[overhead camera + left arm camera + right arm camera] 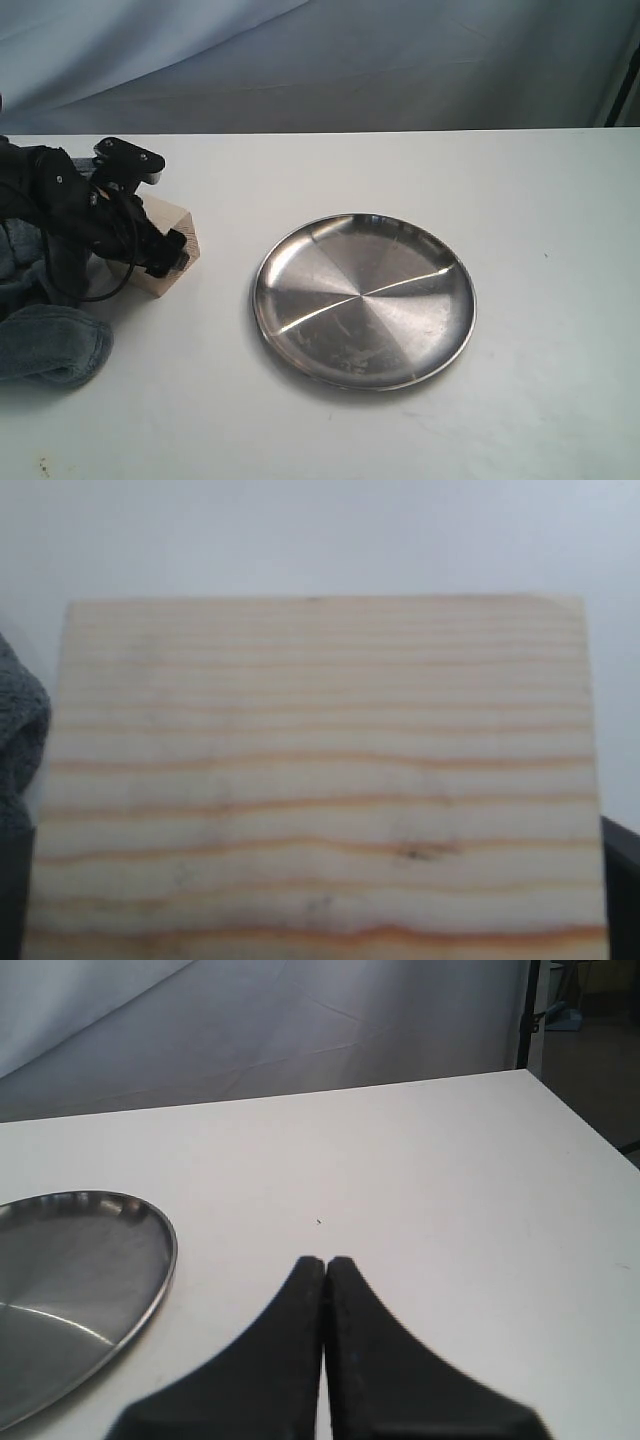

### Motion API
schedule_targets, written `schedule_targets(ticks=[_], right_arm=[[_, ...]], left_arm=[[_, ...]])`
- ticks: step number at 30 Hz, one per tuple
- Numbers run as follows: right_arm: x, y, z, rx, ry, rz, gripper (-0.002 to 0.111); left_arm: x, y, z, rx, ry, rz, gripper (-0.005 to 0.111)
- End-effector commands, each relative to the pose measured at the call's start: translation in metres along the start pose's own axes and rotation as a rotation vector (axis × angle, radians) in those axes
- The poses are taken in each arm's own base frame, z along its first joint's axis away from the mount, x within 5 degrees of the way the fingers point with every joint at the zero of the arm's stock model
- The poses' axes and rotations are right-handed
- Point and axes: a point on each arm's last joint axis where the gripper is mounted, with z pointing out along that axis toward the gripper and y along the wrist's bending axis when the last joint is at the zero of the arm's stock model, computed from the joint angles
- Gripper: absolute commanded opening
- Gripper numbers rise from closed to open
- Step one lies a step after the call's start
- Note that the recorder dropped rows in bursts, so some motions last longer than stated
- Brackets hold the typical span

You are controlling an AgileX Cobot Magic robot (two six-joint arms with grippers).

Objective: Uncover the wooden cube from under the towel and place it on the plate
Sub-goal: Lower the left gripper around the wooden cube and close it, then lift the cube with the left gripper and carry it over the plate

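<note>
Grasp step: left pincer (148,210) grips the uncovered wooden cube (188,238), jaws wide, closed against it; next move calls for lift and transfer right onto the plate (365,300)

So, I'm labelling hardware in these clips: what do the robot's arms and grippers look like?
The left arm is black, built of blocky links, with a thin black cable looping off it. The right gripper has two matte black fingers, broad at the base, curving to narrow tips. No markings show.
</note>
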Motion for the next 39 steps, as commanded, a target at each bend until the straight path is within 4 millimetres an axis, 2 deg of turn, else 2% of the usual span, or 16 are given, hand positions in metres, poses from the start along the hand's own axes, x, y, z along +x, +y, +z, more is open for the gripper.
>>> schedule_targets(ticks=[1, 6, 9, 11, 14, 15, 17, 19, 25, 27, 33, 39], right_arm=[[0.002, 0.0, 0.0, -0.001, 0.008, 0.009, 0.003], [0.002, 0.0, 0.0, -0.001, 0.008, 0.009, 0.003], [0.002, 0.0, 0.0, -0.001, 0.008, 0.009, 0.003], [0.002, 0.0, 0.0, -0.001, 0.008, 0.009, 0.003], [0.002, 0.0, 0.0, -0.001, 0.008, 0.009, 0.003], [0.002, 0.0, 0.0, -0.001, 0.008, 0.009, 0.003], [0.002, 0.0, 0.0, -0.001, 0.008, 0.009, 0.003], [0.002, 0.0, 0.0, -0.001, 0.008, 0.009, 0.003], [0.002, 0.0, 0.0, -0.001, 0.008, 0.009, 0.003], [0.002, 0.0, 0.0, -0.001, 0.008, 0.009, 0.003], [0.002, 0.0, 0.0, -0.001, 0.008, 0.009, 0.003], [0.002, 0.0, 0.0, -0.001, 0.008, 0.009, 0.003]], left_arm=[[0.003, -0.001, 0.006, 0.0, 0.008, 0.006, 0.034], [-0.001, -0.002, -0.005, 0.008, 0.008, 0.008, 0.034], [-0.009, 0.0, -0.02, -0.002, -0.036, 0.0, 0.034], [-0.017, 0.0, -0.035, 0.0, -0.087, -0.048, 0.028], [-0.026, -0.005, -0.061, 0.021, -0.134, -0.077, 0.008], [-0.027, -0.009, -0.066, 0.031, -0.133, -0.064, 0.005], [-0.033, -0.022, -0.079, 0.04, -0.151, 0.004, 0.003], [-0.042, -0.046, -0.093, 0.063, -0.209, 0.06, 0.003], [-0.055, -0.12, -0.108, 0.18, -0.267, 0.189, 0.003], [-0.06, -0.137, -0.115, 0.207, -0.293, 0.227, 0.003], [-0.082, -0.175, -0.135, 0.269, -0.372, 0.295, 0.003], [-0.101, -0.197, -0.126, 0.333, -0.282, 0.304, 0.003]])
